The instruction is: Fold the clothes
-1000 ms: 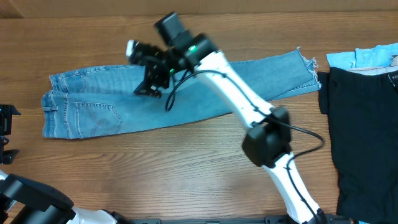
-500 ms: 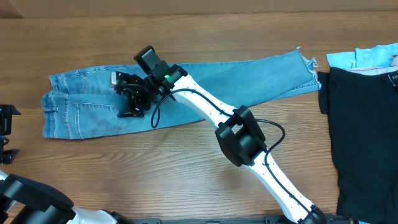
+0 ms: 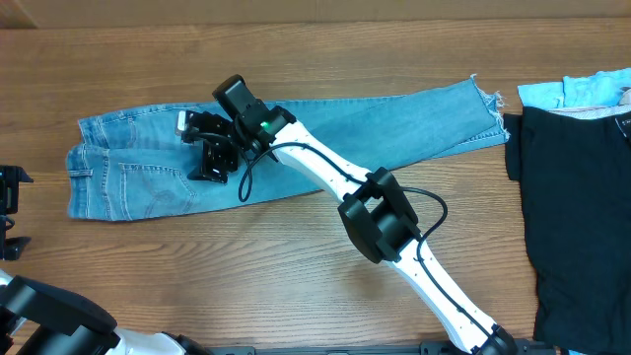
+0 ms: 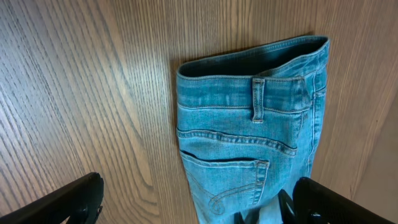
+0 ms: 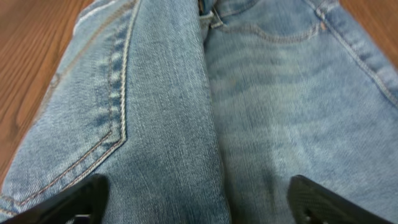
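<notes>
The light blue jeans [image 3: 325, 133] lie flat on the wooden table, folded lengthwise, with the waist at the left and the frayed hems [image 3: 488, 108] at the right. My right gripper [image 3: 209, 160] is open and hovers low over the seat area, just right of the back pocket. In the right wrist view its fingers [image 5: 199, 202] straddle denim with a seam [image 5: 118, 106]. My left gripper [image 3: 8, 212] is open at the table's far left edge, apart from the jeans. The left wrist view shows the waistband and pocket [image 4: 249, 130] between its wide-open fingers [image 4: 199, 202].
A black garment [image 3: 577, 197] lies at the right edge. A light blue cloth [image 3: 582, 91] lies behind it. The right arm's white links [image 3: 394, 222] stretch diagonally across the front of the table. Bare wood [image 3: 197, 266] lies in front of the jeans.
The right gripper has moved left and down from over the thigh to just above the seat of the jeans, then nearly stopped. The left arm and the jeans have not moved.
</notes>
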Robot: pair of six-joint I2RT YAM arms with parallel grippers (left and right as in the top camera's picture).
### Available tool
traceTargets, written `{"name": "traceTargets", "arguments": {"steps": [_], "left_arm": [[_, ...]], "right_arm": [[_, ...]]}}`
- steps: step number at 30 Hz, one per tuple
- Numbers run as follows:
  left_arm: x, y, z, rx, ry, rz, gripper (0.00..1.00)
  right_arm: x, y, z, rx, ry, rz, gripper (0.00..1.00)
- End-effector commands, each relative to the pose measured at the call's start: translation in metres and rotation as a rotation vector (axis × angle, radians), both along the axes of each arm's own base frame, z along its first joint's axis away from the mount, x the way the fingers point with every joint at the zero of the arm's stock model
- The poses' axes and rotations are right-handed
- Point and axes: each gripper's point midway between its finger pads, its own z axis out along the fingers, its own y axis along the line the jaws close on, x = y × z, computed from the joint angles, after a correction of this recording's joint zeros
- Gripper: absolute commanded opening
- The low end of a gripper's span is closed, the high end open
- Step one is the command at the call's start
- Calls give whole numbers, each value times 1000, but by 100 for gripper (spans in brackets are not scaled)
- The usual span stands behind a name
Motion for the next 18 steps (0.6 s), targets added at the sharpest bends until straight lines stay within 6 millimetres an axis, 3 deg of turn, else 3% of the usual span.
{"name": "traceTargets", "arguments": {"steps": [1, 2, 3, 4, 6, 10, 18], "left_arm": [[1, -1, 7, 10, -19, 5, 100], [1, -2, 7, 10, -18, 5, 100], [1, -1, 7, 11, -19, 5, 100], [1, -1, 7, 11, -19, 5, 100], [1, -1, 7, 10, -19, 5, 100], [1, -1, 7, 10, -19, 5, 100], [1, -1, 7, 10, -19, 5, 100]], "right_arm": [[5, -3, -4, 6, 22, -13, 87], [4, -4, -4, 9, 38, -5, 81], [5, -6, -3, 15, 44, -3, 68], [8, -8, -1, 21, 42, -10, 50], [21, -9, 28, 76, 35, -32, 4], [50, -19, 119, 201, -66, -75, 4], [61, -16, 131, 235, -133, -98, 4]]}}
